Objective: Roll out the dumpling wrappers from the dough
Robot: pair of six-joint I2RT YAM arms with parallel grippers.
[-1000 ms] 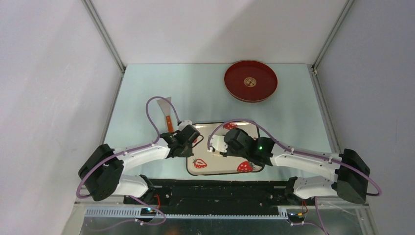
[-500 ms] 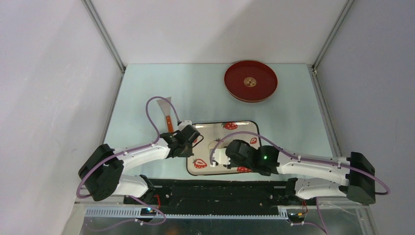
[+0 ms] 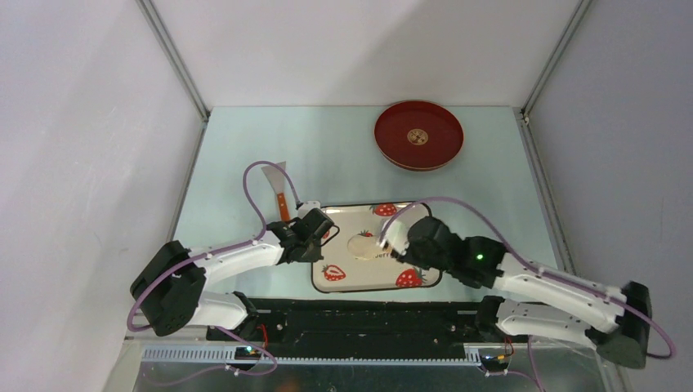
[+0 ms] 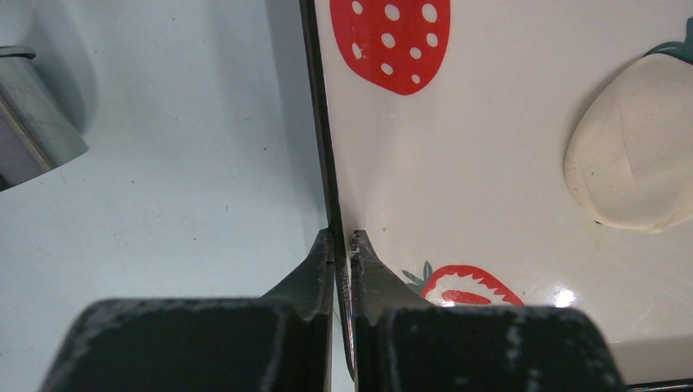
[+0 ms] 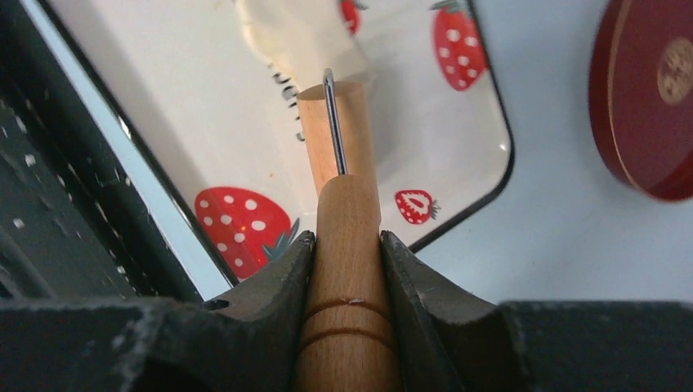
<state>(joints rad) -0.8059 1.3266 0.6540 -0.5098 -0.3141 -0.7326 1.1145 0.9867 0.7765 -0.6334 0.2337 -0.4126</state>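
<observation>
Right claw (image 3: 388, 237) is clamped snug round the handle of the wooden roller (image 5: 359, 139), and it's been busy: a second ago it sat over the middle of the strawberry plate (image 3: 368, 273), half a second ago it had drawn back toward the near edge, and now it's out over the plate again, with the right arm's elbow swung down and out toward the near right corner. The roller's barrel sits right at the edge of the dough (image 3: 362, 245), a flattened cream oval lying on the plate left of centre. The wrist view can't settle whether they touch. Left claw (image 4: 343, 241) hasn't budged, tips pinched nearly together on the plate's left rim. Nothing else has shifted either: the red tray (image 3: 433, 151) is still at the far side of the counter (image 3: 327, 147), well apart from the plate, and the scraper (image 3: 278, 175) with its orange handle still lies just beyond the left claw. As for writing, there's a short line of small black lettering (image 5: 284, 86) printed on the plate beside the roller's tip, too small to read, and the tray's gold emblem (image 3: 418, 136) shows no legible words.
</observation>
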